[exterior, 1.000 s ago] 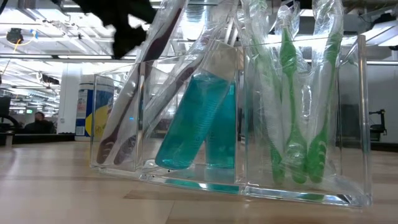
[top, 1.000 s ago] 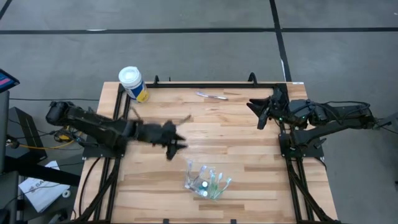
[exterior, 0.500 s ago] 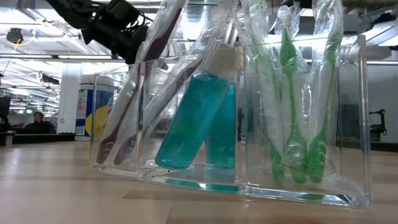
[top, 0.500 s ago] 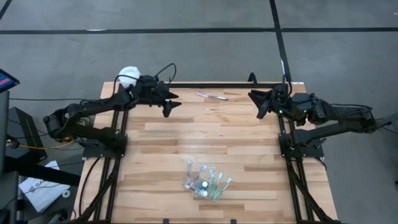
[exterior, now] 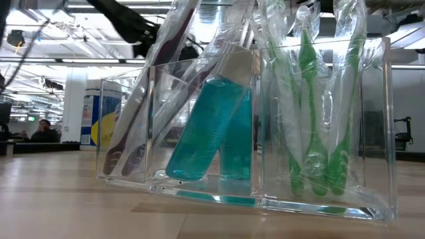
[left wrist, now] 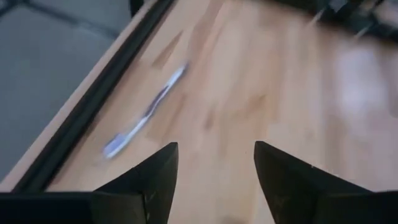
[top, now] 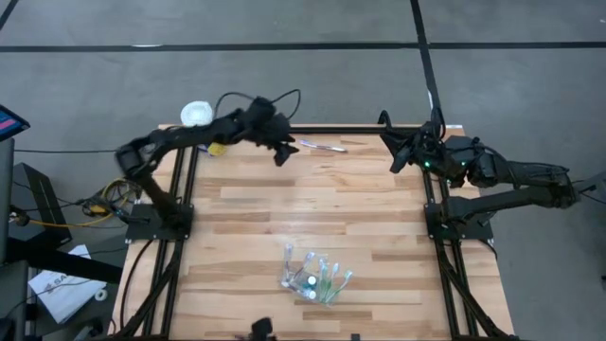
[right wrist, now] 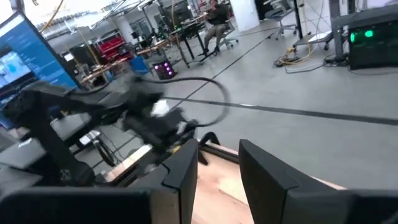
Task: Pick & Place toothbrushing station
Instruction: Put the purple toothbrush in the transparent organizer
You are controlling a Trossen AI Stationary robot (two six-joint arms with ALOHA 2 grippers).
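Since the earlier frame, left pincer (top: 285,152) has swung from mid-surface to the far edge. Nearest, the clear toothbrushing station (top: 313,277) stands on the surface (top: 379,218) near its front edge, holding brushes and teal tubes. Farther back, left pincer hovers open and empty, just beside a loose toothbrush (top: 323,146). Right pincer (top: 398,156) waits at the far right corner, parted, holding nothing.

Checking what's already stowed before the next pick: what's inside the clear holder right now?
In the clear holder: green toothbrushes, two teal tubes, and purple toothbrushes, the brushes wrapped. Wrapping hides any white brush. One loose toothbrush lies near the left gripper.
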